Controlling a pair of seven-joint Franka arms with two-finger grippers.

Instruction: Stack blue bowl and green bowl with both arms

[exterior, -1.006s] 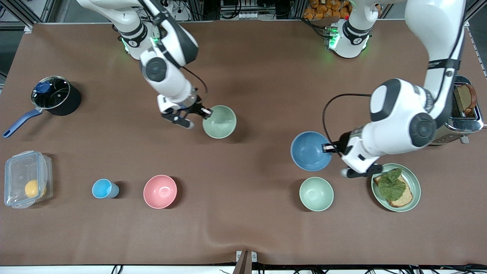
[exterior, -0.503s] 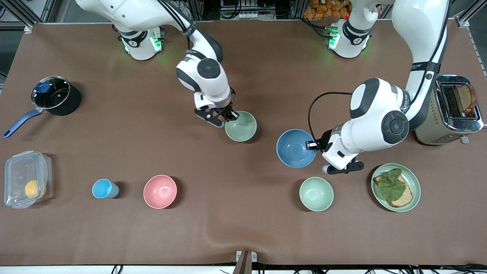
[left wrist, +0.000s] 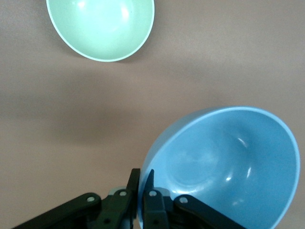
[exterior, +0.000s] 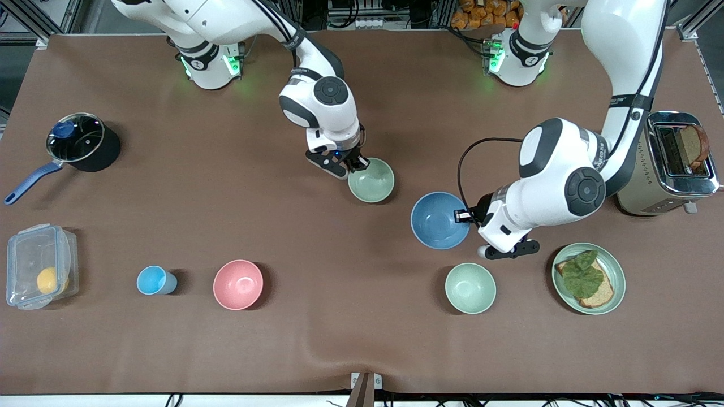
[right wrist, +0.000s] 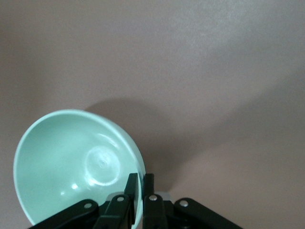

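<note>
Bowls' rims in end effectors' pinch.

Both arms reach toward mid-worktop, wrists bent down. The right hand (exterior: 354, 165) pinches a green bowl's (exterior: 371, 181) rim; the left hand (exterior: 467, 216) pinches the blue bowl's (exterior: 438, 220) rim.

Brown cloth-covered table (exterior: 362, 350), metal frame rails (exterior: 34, 17) along its edge

High front overview, two close downward wrist views
</note>
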